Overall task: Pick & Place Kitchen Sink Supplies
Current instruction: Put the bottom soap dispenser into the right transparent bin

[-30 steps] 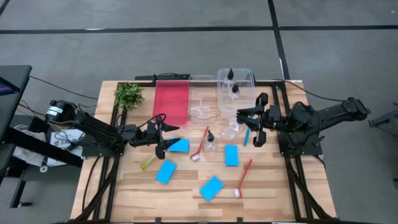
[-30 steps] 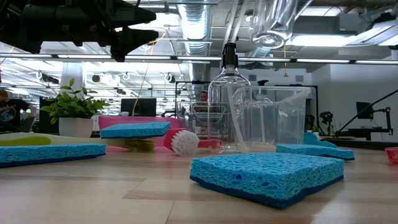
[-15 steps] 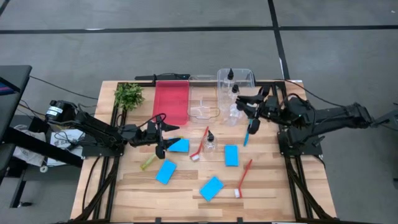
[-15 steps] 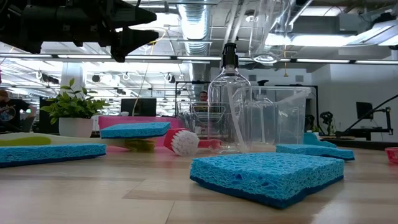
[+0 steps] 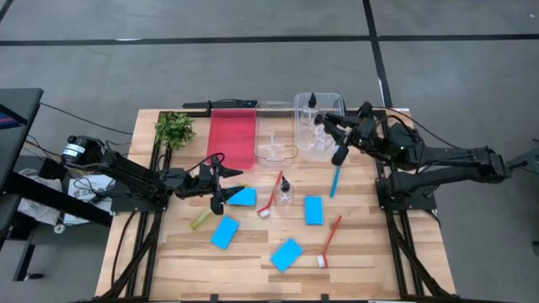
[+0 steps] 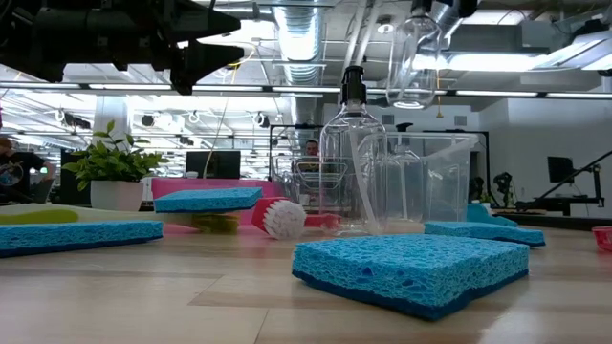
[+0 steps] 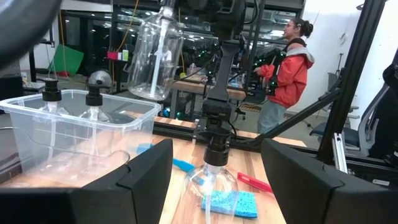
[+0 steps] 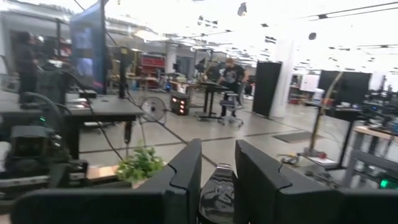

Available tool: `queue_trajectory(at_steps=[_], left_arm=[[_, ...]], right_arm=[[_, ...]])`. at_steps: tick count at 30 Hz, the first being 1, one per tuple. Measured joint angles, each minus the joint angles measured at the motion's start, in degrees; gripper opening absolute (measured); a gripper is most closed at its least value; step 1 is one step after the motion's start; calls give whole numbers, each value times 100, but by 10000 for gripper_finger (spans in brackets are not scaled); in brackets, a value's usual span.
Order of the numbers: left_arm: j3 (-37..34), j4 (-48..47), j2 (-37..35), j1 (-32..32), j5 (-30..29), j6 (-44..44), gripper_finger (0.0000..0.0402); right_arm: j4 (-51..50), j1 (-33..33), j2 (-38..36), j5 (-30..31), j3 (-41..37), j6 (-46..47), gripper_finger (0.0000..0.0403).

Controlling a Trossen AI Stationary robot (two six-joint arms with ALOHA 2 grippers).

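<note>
My right gripper (image 5: 335, 139) is shut on a clear bottle (image 6: 413, 59) with a black cap, held in the air over the clear bin (image 5: 318, 126) at the far right. Two more bottles (image 5: 312, 99) stand in that bin. Another bottle (image 5: 285, 189) stands on the table's middle. My left gripper (image 5: 221, 181) hovers open over the left middle, beside a blue sponge (image 5: 242, 197) lying flat. Three more blue sponges (image 5: 225, 232), (image 5: 313, 210), (image 5: 287, 254) lie flat nearer the front. Red brushes (image 5: 271, 198), (image 5: 330, 240), a blue brush (image 5: 334, 179) and a yellow-green brush (image 5: 200, 220) lie on the wood. My right gripper pinches the bottle's black cap (image 8: 217, 186) between its two fingers. The fingers come about level from the table's right side. The bottle's clear body (image 7: 154, 56) hangs below the fingers, nearly upright and lifted clear of the bin and the table.
A red tray (image 5: 231, 139) and a clear tray (image 5: 276, 141) sit at the far edge, left of the bin. A leafy plant in a white pot stands at the far left corner. A person in a red jacket (image 7: 289, 68) stands beyond the table.
My right gripper has swung toward the table's far edge with the bottle, from above the blue brush to over the clear bin. The bottle stayed lifted clear and now hangs closer to upright.
</note>
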Motion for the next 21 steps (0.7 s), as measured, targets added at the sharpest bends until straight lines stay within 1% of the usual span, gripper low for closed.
queue_trajectory(at_steps=[3, 9, 15, 21], left_arm=[[1, 8, 0, 0, 0, 0, 248], [1, 17, 0, 0, 0, 0, 248], [1, 26, 0, 0, 0, 0, 248], [1, 60, 0, 0, 0, 0, 248]], right_arm=[[-160, -172, -2, 0, 0, -8, 78], [-274, -487, 2, 2, 0, -4, 89], [-436, -714, 0, 3, 0, 9, 77], [-631, -1011, 0, 2, 0, 213, 88]])
